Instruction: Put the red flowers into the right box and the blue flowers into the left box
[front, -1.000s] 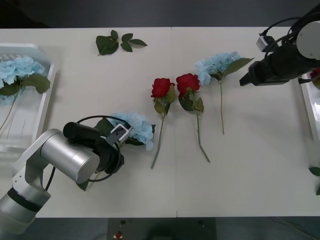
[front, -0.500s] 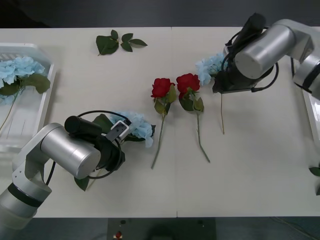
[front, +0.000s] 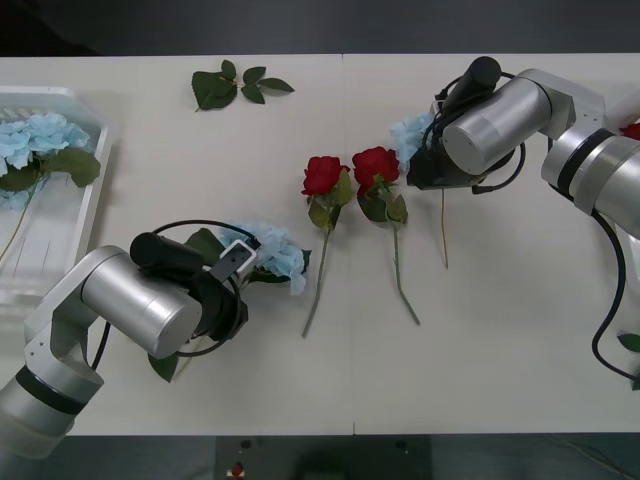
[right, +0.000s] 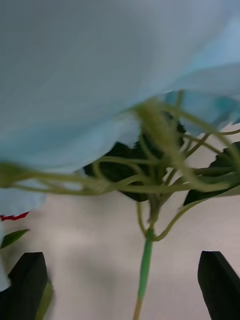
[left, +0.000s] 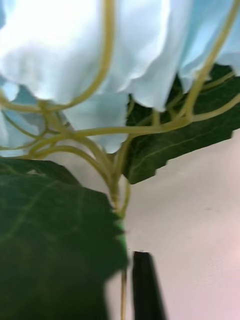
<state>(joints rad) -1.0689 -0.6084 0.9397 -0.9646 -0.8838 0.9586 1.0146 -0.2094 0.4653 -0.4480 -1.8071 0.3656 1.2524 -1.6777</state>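
Two red flowers (front: 322, 175) (front: 376, 165) lie side by side mid-table, stems toward me. One blue flower (front: 275, 250) lies front left, its head poking out from under my left arm (front: 150, 305). In the left wrist view my left gripper (left: 122, 295) is shut on that flower's stem (left: 121, 280), one black finger (left: 146, 287) beside it and the other behind a leaf. A second blue flower (front: 410, 135) lies under my right arm (front: 495, 115). My right gripper (right: 125, 285) is open, its fingers either side of this flower's stem (right: 145, 265). The left box (front: 85, 215) holds another blue flower (front: 35, 140).
A loose sprig of green leaves (front: 235, 85) lies at the back of the table. A red bloom (front: 631, 130) shows at the far right edge behind my right arm. Bare table stretches across the front right.
My right arm swung in from the right edge and now hangs over the back blue flower. My left arm shifted slightly at the front-left blue flower.
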